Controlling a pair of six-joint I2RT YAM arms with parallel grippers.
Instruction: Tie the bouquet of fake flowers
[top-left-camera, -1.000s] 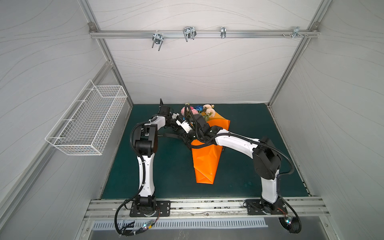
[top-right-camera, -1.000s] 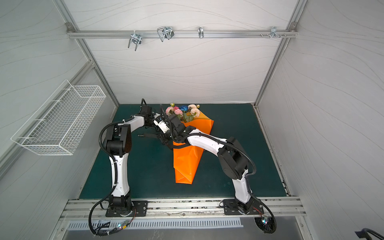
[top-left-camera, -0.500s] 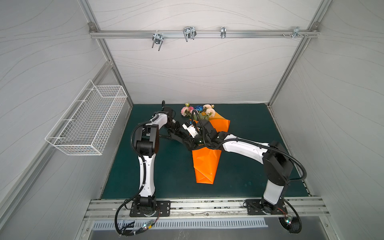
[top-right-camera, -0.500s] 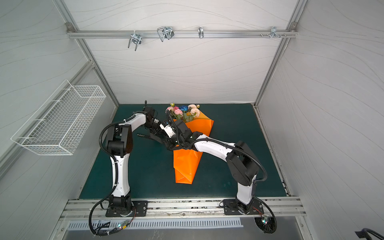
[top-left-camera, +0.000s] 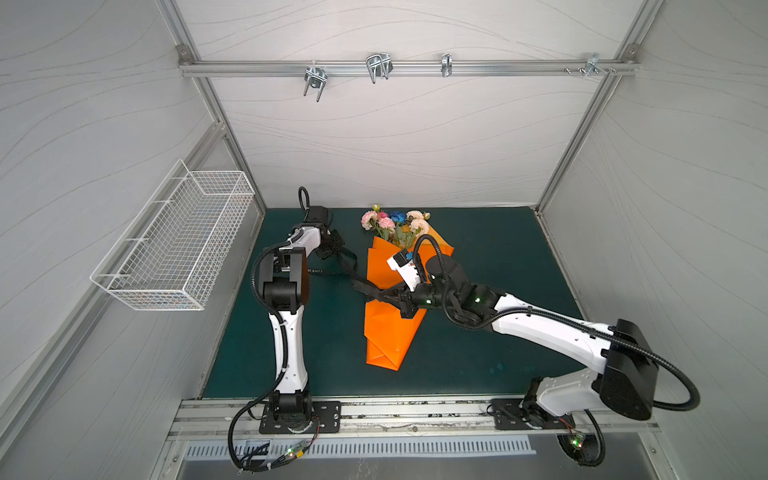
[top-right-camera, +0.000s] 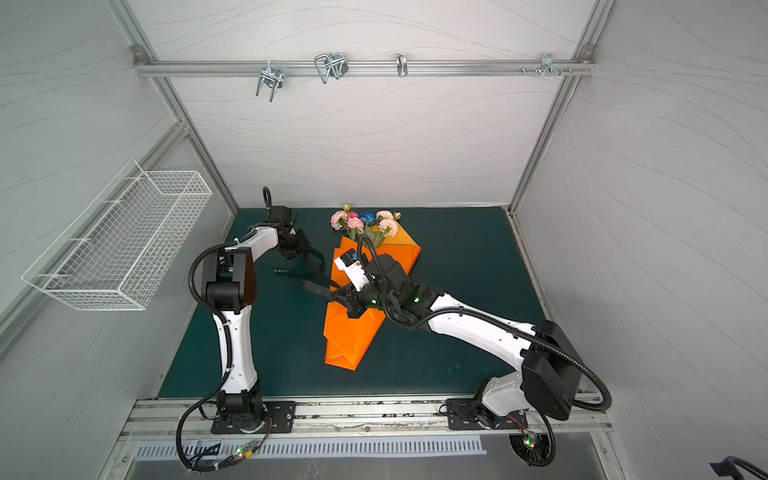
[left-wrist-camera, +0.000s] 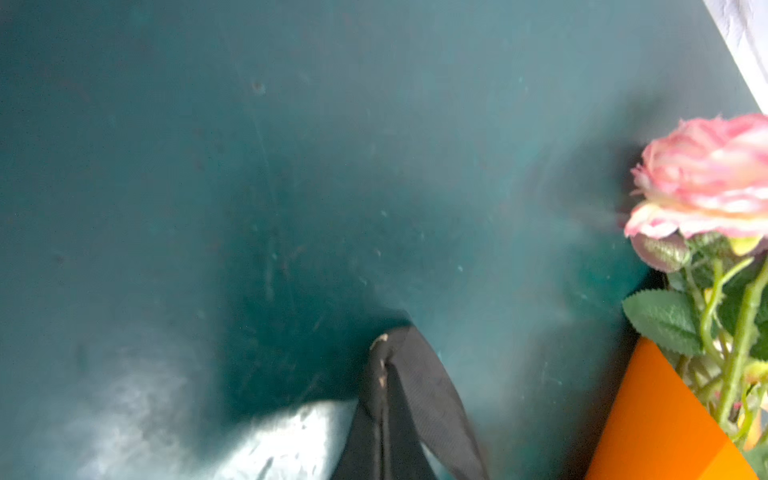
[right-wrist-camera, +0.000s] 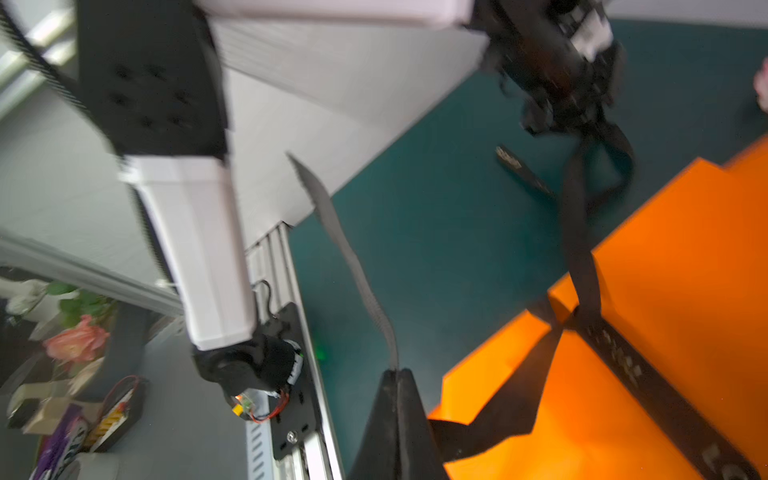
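Past R claw (top-left-camera: 398, 300) w/ ribbon (top-left-camera: 362, 286), nr back wall (top-left-camera: 395, 145): bouquet of fake flowers (top-left-camera: 394, 224).

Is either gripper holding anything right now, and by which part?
Both grip the black ribbon: the right gripper pinches a strand short of its free end; the left gripper clamps a looped stretch near the other end.
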